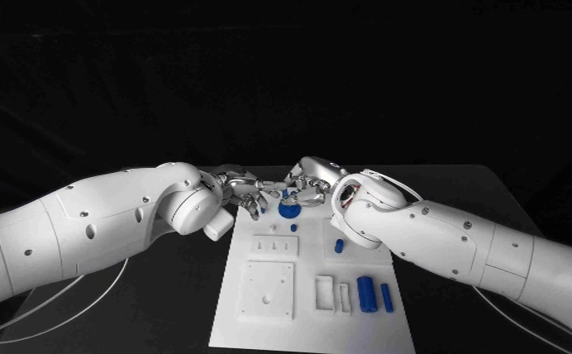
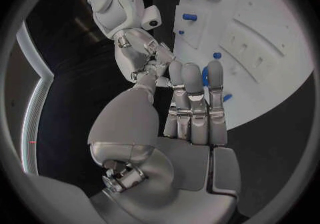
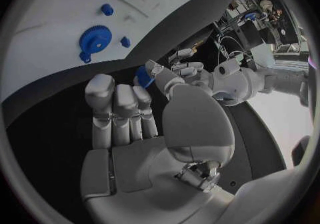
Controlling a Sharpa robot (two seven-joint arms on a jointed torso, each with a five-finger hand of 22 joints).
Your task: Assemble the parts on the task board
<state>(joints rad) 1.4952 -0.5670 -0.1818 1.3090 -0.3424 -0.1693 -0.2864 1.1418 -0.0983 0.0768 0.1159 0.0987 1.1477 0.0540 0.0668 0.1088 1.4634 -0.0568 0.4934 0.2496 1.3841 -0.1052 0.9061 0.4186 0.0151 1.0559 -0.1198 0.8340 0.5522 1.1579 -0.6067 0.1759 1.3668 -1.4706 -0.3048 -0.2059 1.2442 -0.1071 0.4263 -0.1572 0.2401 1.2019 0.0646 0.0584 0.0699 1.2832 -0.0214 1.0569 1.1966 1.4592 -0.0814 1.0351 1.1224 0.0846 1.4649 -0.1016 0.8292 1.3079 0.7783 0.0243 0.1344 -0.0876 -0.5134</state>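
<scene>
The white task board (image 1: 269, 288) lies in the middle of the table. Both hands meet over its far end. My right hand (image 1: 312, 182) pinches a small blue part (image 3: 143, 77) between thumb and finger. My left hand (image 1: 245, 193) reaches in from the other side with fingers extended, its fingertips (image 3: 181, 68) close to that part; I cannot tell whether they touch it. Just below the hands a blue gear (image 1: 290, 211) sits on the board, also the blue gear (image 3: 93, 40) in the right wrist view. A small blue piece (image 1: 293, 227) lies near it.
A short blue peg (image 1: 339, 246) stands mid-board. Two blue cylinders (image 1: 366, 294) lie side by side near the board's front right, next to rectangular recesses (image 1: 269, 288). White cables (image 1: 72, 296) trail on the table at the left.
</scene>
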